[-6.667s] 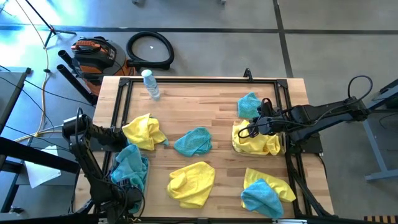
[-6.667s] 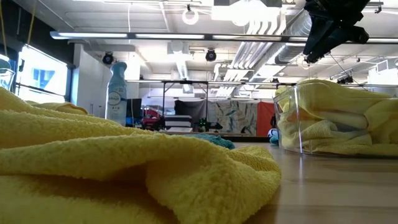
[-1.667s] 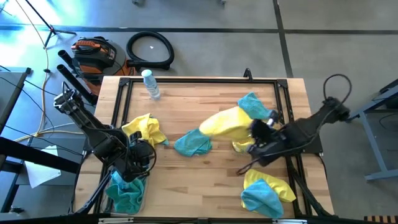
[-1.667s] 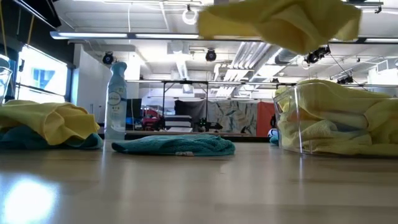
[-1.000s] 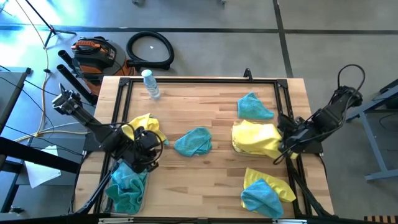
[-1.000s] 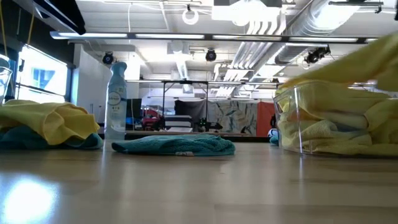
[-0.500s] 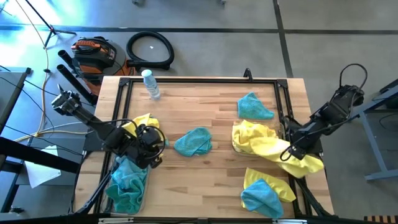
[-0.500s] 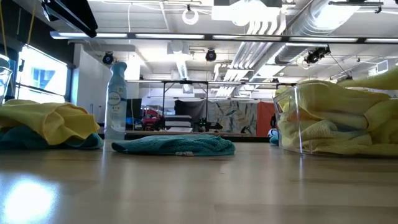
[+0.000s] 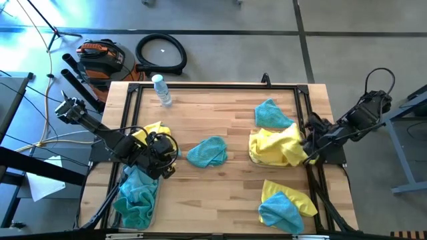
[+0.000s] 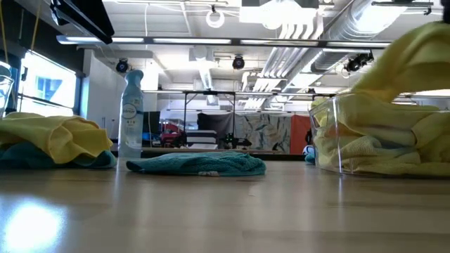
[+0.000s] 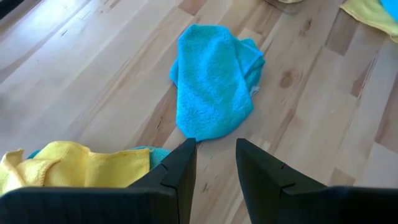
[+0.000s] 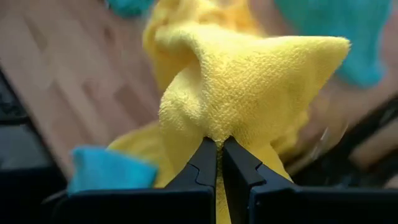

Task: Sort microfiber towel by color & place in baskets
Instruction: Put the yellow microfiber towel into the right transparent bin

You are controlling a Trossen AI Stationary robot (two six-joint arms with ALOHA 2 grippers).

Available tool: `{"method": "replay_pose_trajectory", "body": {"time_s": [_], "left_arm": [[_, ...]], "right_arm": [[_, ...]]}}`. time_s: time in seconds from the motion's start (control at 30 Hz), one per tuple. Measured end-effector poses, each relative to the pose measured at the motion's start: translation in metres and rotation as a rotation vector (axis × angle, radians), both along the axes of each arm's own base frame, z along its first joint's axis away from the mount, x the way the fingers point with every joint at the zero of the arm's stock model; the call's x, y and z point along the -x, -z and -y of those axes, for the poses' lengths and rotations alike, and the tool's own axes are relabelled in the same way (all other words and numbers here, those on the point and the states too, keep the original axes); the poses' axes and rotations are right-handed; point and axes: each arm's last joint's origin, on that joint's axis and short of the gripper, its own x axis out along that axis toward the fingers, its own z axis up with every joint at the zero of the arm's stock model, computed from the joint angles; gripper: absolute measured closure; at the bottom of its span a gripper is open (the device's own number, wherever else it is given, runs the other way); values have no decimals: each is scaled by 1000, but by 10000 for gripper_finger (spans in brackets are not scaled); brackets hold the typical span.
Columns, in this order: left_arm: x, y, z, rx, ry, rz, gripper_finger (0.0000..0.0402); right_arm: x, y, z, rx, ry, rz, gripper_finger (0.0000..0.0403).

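My right gripper [image 9: 308, 148] [image 12: 219, 146] is shut on a yellow towel [image 9: 283, 143] at the right basket [image 10: 330, 151], a clear tub that holds more yellow towels. My left gripper [image 9: 164, 159] [image 11: 216, 149] is open and hovers over bare wood between a yellow towel [image 9: 152, 135] and the centre teal towel [image 9: 208, 151] [image 11: 214, 81]. The left basket [image 9: 155, 200] holds teal towels. Another teal towel [image 9: 272, 115] lies far of the right basket. A yellow and a teal towel [image 9: 287, 203] lie piled near the near edge. My right gripper pinches a bunched fold of the yellow towel [image 12: 214, 121] between its two fingers, coming from the table's right side. The held part stands above the basket's rim [image 10: 415, 60]. The rest drapes down onto the yellow towels in the basket.
A clear spray bottle [image 9: 161, 90] [image 10: 131, 112] stands near the far left corner. A black frame [image 9: 200, 85] runs along the table's edges. Bare wood lies open in the middle, near of the centre teal towel.
My right gripper swung the yellow towel out past the table's right edge, then brought it back toward the far side, so it again drapes over the right basket. My left gripper moved a long way toward the centre teal towel.
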Motion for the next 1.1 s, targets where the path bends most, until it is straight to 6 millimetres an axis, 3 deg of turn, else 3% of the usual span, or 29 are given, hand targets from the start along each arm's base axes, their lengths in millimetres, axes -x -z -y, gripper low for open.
{"method": "replay_pose_trajectory", "body": {"time_s": [0.13, 0.4, 0.53, 0.7, 1.1], "left_arm": [[-1, -1, 1, 7, 0, 12, 300], [-2, -1, 2, 18, 0, 29, 300], [-4, -2, 2, 28, 0, 45, 300], [-4, -2, 3, 38, 3, 51, 300], [-4, -2, 3, 37, 3, 50, 300]], "right_arm": [[-11, 3, -6, 139, -104, -16, 403], [-40, 17, -29, 372, -477, -197, 403], [-46, 42, -36, 372, -583, -275, 403], [-40, 86, -33, 325, -578, -314, 403], [-40, 162, -14, 166, -423, -274, 403]]}}
